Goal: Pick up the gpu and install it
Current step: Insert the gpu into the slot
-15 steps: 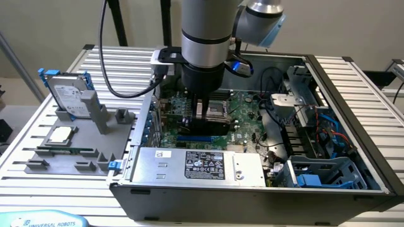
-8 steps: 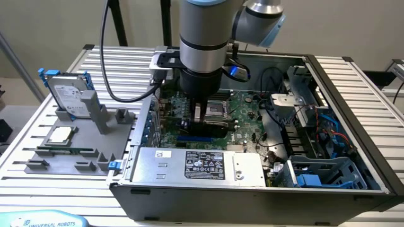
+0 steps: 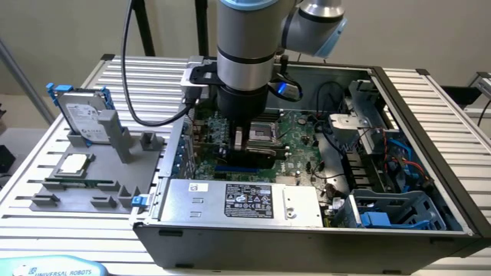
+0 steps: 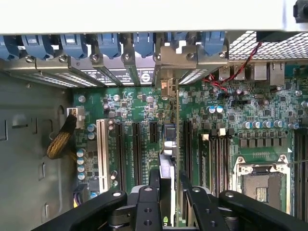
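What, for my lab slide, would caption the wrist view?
Gripper holding a graphics card edge-on over the motherboard and its slots.

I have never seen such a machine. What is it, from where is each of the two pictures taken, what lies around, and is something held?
It is a robot arm, reaching down into an open computer case. The exterior view comes from a camera standing apart; the wrist view comes from a camera on the arm, looking along its black fingers at the green motherboard. The fingers are closed on the gpu, a thin card seen edge-on, over the board's long slots. Beside the case, on the slatted table, a grey holder carries a hard drive with blue rails, a square chip and a narrow memory strip.
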You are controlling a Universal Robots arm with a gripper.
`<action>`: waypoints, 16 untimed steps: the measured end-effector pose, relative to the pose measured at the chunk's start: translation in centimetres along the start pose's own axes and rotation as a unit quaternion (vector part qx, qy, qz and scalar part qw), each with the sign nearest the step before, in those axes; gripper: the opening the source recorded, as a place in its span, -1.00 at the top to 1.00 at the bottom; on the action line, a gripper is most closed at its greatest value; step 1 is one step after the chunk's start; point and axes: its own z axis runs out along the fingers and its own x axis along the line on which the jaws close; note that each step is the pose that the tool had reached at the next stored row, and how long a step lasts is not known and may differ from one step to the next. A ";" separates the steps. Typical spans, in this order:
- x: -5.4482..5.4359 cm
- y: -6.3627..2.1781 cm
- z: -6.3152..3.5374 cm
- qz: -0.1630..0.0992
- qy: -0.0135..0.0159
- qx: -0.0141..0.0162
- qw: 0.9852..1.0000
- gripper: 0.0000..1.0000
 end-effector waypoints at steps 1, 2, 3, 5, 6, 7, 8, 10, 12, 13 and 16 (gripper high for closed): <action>0.0 0.00 0.01 0.000 0.000 0.000 1.000 0.47; 0.0 0.00 0.01 0.000 0.000 0.000 1.000 0.47; 0.0 0.01 0.01 0.000 0.000 0.000 1.000 0.47; 0.0 0.01 0.03 0.000 0.000 0.000 1.000 0.47; 0.0 0.03 0.04 0.000 0.000 0.000 1.000 0.47; 0.0 0.04 0.04 0.000 0.000 0.000 1.000 0.47; 0.0 0.08 0.05 0.000 0.000 0.000 1.000 0.47; 0.0 0.14 0.06 0.000 0.000 0.000 1.000 0.47; 0.0 0.18 0.10 0.000 0.000 0.000 1.000 0.47; -0.1 0.20 0.13 0.000 0.000 0.000 1.000 0.47; -0.1 0.24 0.27 0.000 0.000 0.000 1.000 0.47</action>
